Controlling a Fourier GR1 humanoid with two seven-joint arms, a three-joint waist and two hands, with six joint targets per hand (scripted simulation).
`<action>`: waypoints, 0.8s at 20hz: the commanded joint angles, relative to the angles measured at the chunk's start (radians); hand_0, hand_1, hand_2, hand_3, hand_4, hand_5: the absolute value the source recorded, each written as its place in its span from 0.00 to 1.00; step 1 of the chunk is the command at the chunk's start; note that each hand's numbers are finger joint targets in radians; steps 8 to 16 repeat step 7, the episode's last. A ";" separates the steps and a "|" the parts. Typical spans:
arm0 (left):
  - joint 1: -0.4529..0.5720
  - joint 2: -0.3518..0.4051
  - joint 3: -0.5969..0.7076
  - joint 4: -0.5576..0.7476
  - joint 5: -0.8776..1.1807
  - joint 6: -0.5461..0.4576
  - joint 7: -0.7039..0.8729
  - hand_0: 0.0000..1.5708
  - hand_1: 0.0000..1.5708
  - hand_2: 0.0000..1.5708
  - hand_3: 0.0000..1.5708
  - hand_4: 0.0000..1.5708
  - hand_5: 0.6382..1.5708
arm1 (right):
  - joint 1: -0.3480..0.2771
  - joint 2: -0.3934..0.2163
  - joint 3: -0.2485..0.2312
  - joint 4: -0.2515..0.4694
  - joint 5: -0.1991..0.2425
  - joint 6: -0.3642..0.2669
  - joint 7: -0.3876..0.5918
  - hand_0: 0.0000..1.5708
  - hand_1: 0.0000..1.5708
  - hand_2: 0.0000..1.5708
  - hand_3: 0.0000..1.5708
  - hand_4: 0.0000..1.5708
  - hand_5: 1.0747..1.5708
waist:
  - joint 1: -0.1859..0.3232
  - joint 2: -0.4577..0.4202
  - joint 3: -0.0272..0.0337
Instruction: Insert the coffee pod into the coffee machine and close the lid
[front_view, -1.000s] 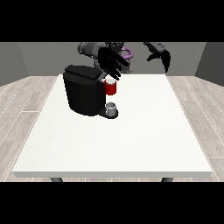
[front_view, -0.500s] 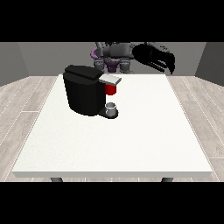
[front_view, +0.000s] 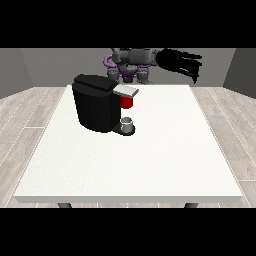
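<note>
The black coffee machine (front_view: 97, 105) stands on the white table (front_view: 150, 160), left of its middle. Its grey lid (front_view: 126, 90) lies flat over a red thing at the machine (front_view: 127, 102). A small grey thing (front_view: 128, 124) sits on the machine's base below it. The hand at the view's right (front_view: 179, 62) is raised above the table's far right corner, well away from the machine, its fingers (front_view: 193, 71) stretched out and holding nothing. No hand shows at the view's left.
The robot's torso (front_view: 131, 61) is behind the table's far edge. Grey wood flooring (front_view: 25, 115) surrounds the table on both sides.
The hand that hung over the machine's top a second ago has swung away to the view's right.
</note>
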 joint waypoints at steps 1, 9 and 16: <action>0.023 0.008 0.011 -0.027 0.021 -0.008 0.045 0.00 0.00 0.00 0.00 0.17 1.00 | 0.038 0.056 0.021 0.029 -0.006 0.002 -0.104 0.00 0.00 0.00 0.00 0.00 1.00 | -0.034 -0.041 -0.0002; 0.156 0.007 0.059 0.029 0.015 0.045 0.018 0.00 0.00 0.00 0.00 0.17 1.00 | 0.200 0.212 0.122 -0.025 -0.026 0.033 -0.179 0.00 0.00 0.00 0.00 0.17 1.00 | -0.183 -0.173 -0.0003; 0.156 0.007 0.059 0.029 0.015 0.045 0.018 0.00 0.00 0.00 0.00 0.17 1.00 | 0.200 0.212 0.122 -0.025 -0.026 0.033 -0.179 0.00 0.00 0.00 0.00 0.17 1.00 | -0.183 -0.173 -0.0003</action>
